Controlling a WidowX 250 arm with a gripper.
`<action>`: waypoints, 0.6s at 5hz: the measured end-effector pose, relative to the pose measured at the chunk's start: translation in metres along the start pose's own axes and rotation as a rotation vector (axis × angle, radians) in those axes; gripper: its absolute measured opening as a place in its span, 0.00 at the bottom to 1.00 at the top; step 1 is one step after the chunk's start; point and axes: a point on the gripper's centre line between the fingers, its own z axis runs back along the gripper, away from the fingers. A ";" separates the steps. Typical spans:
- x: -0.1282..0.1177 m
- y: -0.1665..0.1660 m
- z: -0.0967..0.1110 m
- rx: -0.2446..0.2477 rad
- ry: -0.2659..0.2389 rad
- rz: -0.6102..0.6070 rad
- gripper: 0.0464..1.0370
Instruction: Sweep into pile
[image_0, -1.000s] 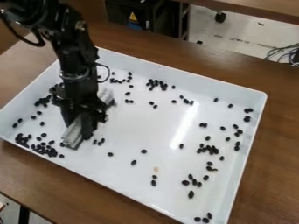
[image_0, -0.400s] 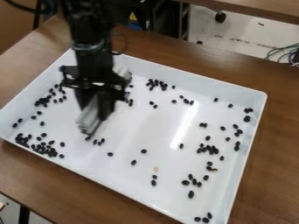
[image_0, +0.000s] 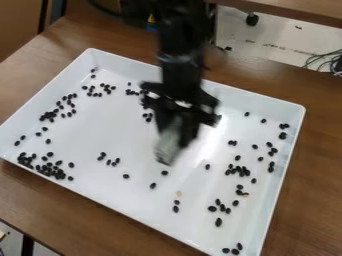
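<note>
1 hand (image_0: 176, 130) held 1 pale sweeper (image_0: 168, 145) over the middle of 1 white tray (image_0: 110, 122). Dark beans (image_0: 218, 222) lay scattered inside. Sweeping well needed a low, level edge and slow strokes toward 1 cluster (image_0: 47, 171).

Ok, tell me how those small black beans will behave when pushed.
The black beans look small and rounded, so they will probably roll or skid at a light nudge. The white tray looks smooth and shiny, so it likely offers little grip. Being loose and scattered, they may spread rather than travel together.
</note>
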 end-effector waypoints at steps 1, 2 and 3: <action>0.016 -0.041 -0.023 -0.043 0.030 -0.041 0.32; 0.030 -0.069 -0.044 -0.056 0.056 -0.071 0.32; 0.040 -0.075 -0.061 -0.075 0.087 -0.058 0.32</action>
